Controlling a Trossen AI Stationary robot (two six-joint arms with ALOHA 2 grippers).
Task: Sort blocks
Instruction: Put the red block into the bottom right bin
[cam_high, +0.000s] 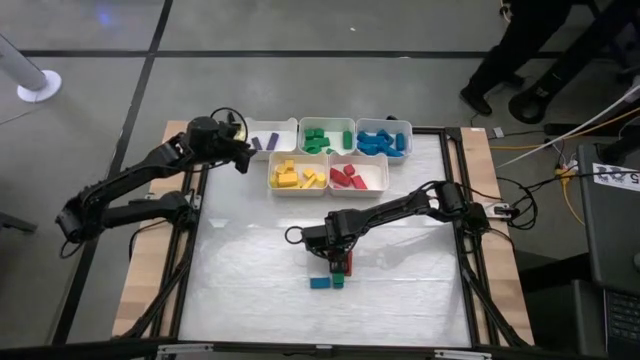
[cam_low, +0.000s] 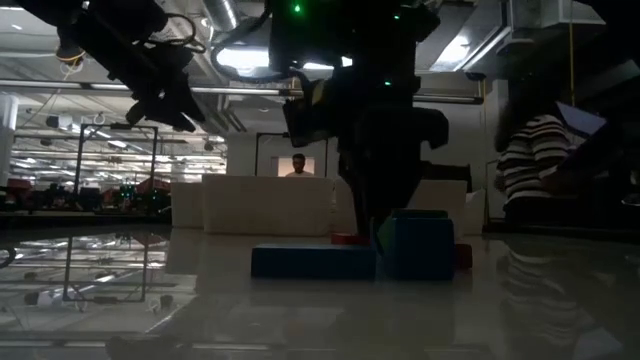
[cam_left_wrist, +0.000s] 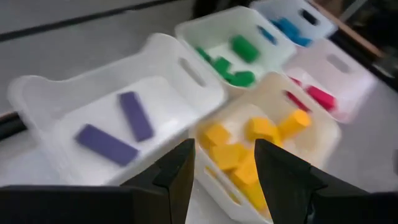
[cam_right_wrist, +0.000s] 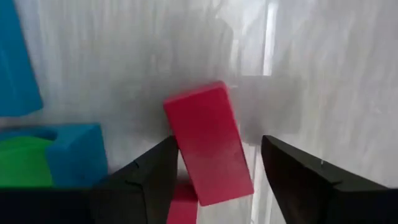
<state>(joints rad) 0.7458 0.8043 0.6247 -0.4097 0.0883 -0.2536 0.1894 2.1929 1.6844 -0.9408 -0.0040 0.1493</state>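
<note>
The right gripper (cam_right_wrist: 214, 180) stands wide with a red block (cam_right_wrist: 208, 143) between its fingers, not pinched; blue and green blocks (cam_high: 328, 282) lie just beside on the pale, glossy table (cam_high: 250, 290). The left gripper (cam_left_wrist: 224, 168), parted and empty, hovers over the white bins (cam_left_wrist: 186, 68). Beyond, a person (cam_low: 530, 165) sits in a dim, ceiling-lit hall.
</note>
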